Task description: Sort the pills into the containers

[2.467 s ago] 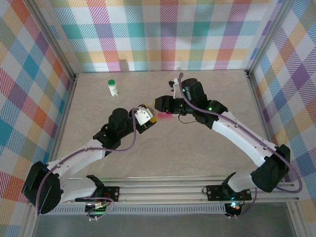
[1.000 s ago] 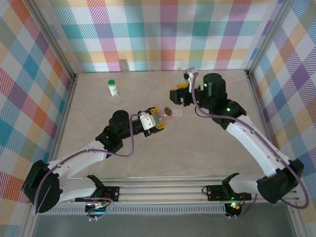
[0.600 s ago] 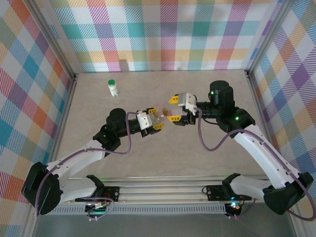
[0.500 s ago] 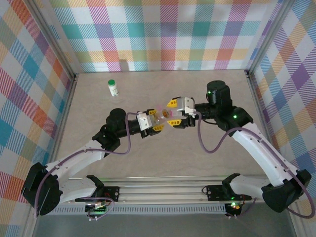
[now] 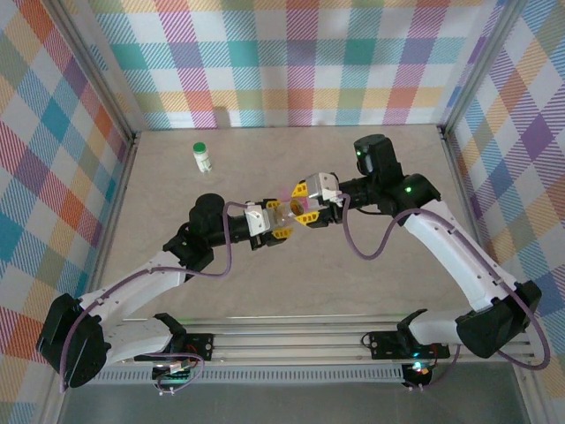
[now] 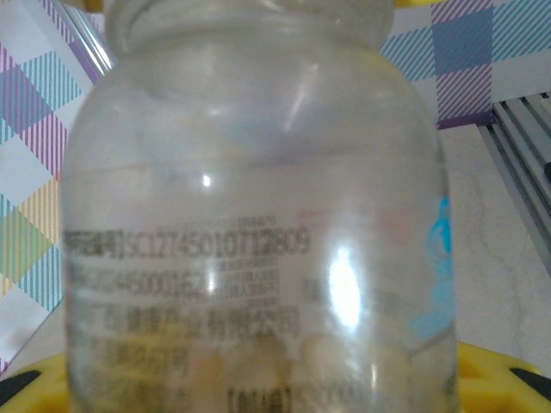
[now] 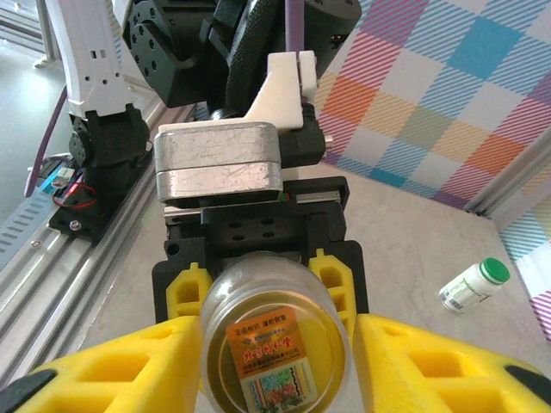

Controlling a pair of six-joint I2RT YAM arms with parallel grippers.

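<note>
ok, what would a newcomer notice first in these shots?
The left arm and right arm meeting nose to nose over the middle of the table, a small bottle between them: the left jaws grip it, the right jaws flank its end. Then the loud plaid walls, and a green-capped white bottle standing alone at far left.

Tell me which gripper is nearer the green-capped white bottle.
Left, narrowly. The left gripper, holding a small bottle, sits to the right of the green-capped white bottle and closer to the arm bases; the right gripper faces it from farther right.
</note>
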